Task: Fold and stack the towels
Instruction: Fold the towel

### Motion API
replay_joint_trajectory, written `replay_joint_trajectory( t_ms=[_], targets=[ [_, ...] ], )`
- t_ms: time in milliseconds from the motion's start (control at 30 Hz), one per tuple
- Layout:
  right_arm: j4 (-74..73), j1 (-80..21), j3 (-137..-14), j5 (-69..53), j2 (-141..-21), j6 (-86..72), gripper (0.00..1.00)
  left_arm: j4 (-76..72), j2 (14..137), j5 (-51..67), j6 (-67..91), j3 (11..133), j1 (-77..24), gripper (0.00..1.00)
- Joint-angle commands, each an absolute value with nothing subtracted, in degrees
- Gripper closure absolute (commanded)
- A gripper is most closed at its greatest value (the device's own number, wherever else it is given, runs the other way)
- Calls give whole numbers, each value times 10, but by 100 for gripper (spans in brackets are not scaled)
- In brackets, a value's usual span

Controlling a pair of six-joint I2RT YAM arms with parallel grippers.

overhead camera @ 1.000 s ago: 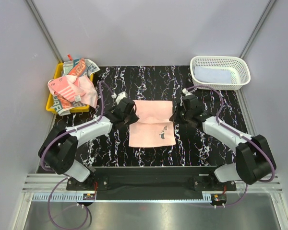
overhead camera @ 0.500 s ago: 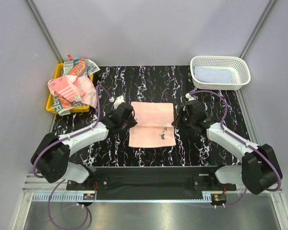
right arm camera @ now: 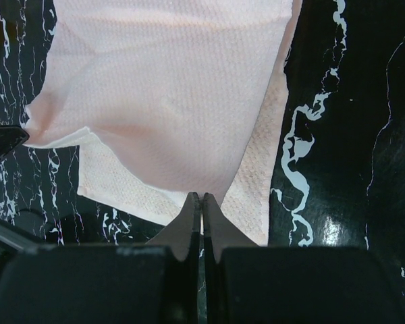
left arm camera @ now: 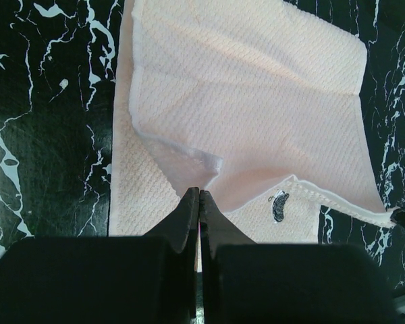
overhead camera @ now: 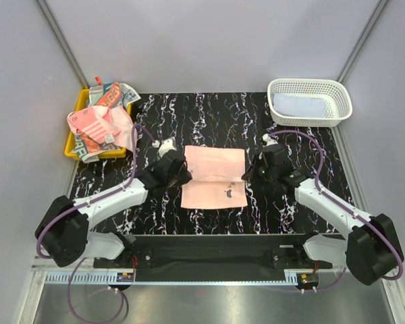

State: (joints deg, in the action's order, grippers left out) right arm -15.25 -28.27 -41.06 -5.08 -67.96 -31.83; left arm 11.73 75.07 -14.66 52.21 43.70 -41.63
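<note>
Your left fingers (left arm camera: pixel 186 217) and right fingers (right arm camera: pixel 190 223), each pinched shut on a far corner of the pink towel (overhead camera: pixel 214 177) on the desk (overhead camera: pixel 270 217), have drawn nearer you this past second: fold about half over, heaped towels (overhead camera: pixel 98 125) beyond untouched.

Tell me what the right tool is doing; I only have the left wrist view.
Observer: The right tool is shut on the top layer of the pink towel, at its right side.
Operator: Report where the other towels are.
Observer: A loose pile of towels sits in the yellow tray at the far left.
Operator: Check the basket.
Observer: The white basket at the far right holds one pale blue towel, lying flat.
</note>
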Motion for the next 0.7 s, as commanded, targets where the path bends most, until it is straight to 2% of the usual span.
replay_joint_trajectory(
  t_ms=[0,400,667],
  targets=[
    [-160,-289,-410,-40,-657,-327,100,112,723,-170,521,438,-421,100],
    [-164,-299,-388,-40,-636,-340,100,98,710,-167,535,398,-432,100],
    [-103,-302,-325,-68,-683,-373,98,38,752,-144,551,350,-451,100]
  ],
)
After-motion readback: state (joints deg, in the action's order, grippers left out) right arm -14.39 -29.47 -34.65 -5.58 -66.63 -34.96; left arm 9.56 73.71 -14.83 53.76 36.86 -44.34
